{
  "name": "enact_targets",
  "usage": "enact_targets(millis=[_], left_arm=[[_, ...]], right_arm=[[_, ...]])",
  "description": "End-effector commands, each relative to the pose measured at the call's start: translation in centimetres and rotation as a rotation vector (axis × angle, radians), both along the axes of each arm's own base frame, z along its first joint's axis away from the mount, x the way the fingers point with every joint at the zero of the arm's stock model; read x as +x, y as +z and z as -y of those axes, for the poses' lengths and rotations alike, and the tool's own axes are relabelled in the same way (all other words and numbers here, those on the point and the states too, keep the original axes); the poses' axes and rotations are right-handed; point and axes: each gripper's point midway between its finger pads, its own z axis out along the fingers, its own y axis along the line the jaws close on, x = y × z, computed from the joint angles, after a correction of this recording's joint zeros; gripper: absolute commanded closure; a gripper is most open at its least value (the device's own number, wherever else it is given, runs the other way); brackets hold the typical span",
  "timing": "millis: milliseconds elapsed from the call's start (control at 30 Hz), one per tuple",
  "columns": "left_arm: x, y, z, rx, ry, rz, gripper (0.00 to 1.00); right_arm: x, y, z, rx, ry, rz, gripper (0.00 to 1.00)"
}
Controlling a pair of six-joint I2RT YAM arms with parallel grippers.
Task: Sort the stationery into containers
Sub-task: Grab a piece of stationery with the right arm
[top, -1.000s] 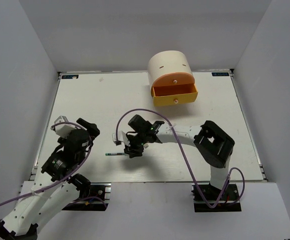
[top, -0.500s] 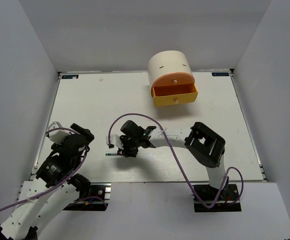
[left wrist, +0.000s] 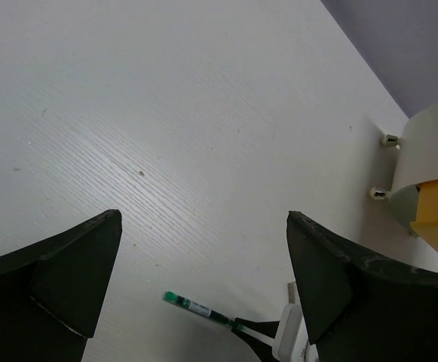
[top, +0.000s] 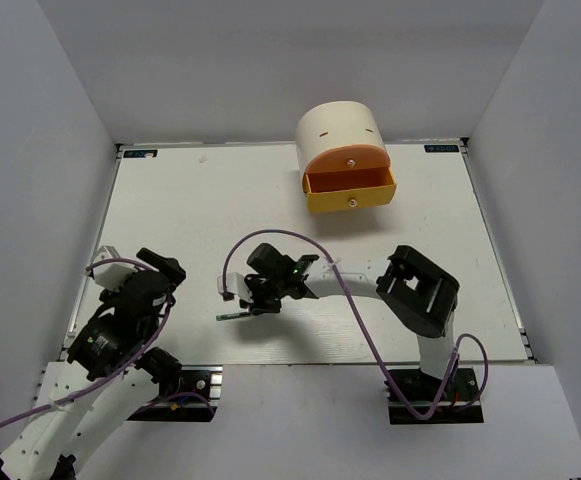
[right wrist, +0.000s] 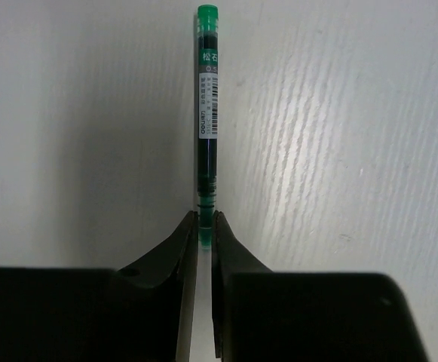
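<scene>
The right wrist camera gave the clearest account of the grip. The right gripper (right wrist: pixel 206 223) had its two dark fingers closed to a narrow slit on the near end of the pen (right wrist: pixel 206 113), which ran straight away from the camera. The pen's green cap was at the far tip and a white printed label ran along its barrel. That view held only the pen, the fingers and bare white table (right wrist: pixel 339 113). Whether the pen lay on the surface or hung just above it could not be told from there.

The overhead camera placed this pinch in the room. The right arm reached leftward across the near part of the table, and the pen showed only as a short green sliver poking out to the left of the fingers. The label and the closed gap were too small to read from there. Well apart from it, at the far edge, stood the cream organizer (top: pixel 335 128), its orange drawer (top: pixel 347 159) pushed in and the yellow drawer (top: pixel 351 190) below it pulled out.

The left gripper (top: pixel 133 260) hung above the near left part of the table, holding nothing. Its own camera showed the jaws spread wide, with the pen's green tip between them lower down and the organizer at the right edge.
</scene>
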Motion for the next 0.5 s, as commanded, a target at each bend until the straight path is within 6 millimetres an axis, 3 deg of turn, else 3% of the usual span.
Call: enact_targets(millis=[0,133,467], left_arm=[[0.5,1.0,0.3,-0.032,0.005,0.036,0.00],[0.8,1.1,0.7,-0.041,-0.006,0.049,0.00],[1.4,0.8,1.4,-0.039,-0.029,0.046,0.00]], right_arm=[[-1.0,1.1,1.6,-0.008,-0.001,-0.049,0.96],[1.4,4.8,1.4,0.066,-0.066,-0.021,0.96],[5.0,8.9,2.4,0.143,-0.156,0.063,0.98]])
